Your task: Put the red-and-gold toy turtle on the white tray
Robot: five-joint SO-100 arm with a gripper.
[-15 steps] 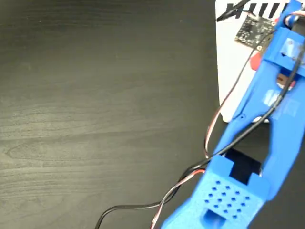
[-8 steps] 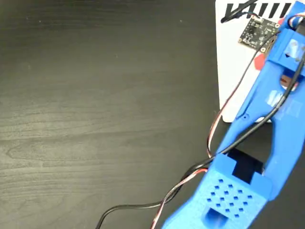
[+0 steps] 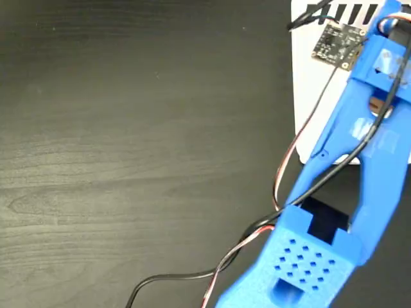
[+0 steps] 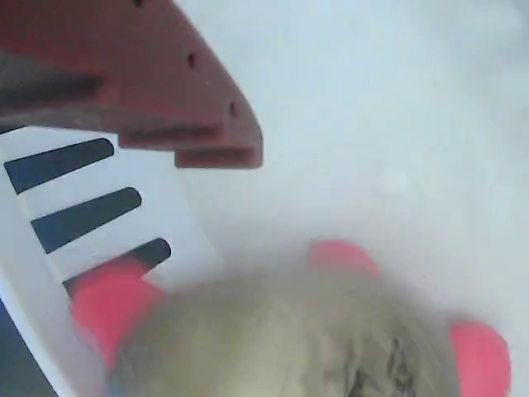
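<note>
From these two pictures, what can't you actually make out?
- The red-and-gold toy turtle: blurred and cut off by the bottom edge in the wrist view; in the fixed view the blue arm hides it.
- The hand: only one red finger shows in the wrist view, so open or shut is unclear.
- The white tray: cut off by the top and right edges and partly covered by the arm.
- Whether the turtle touches the tray: unclear.

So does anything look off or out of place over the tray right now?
Nothing stands out. In the wrist view the red-and-gold toy turtle sits over the white tray, blurred but apparently intact, near the striped edge. The fixed view hides it behind the blue arm.
</note>
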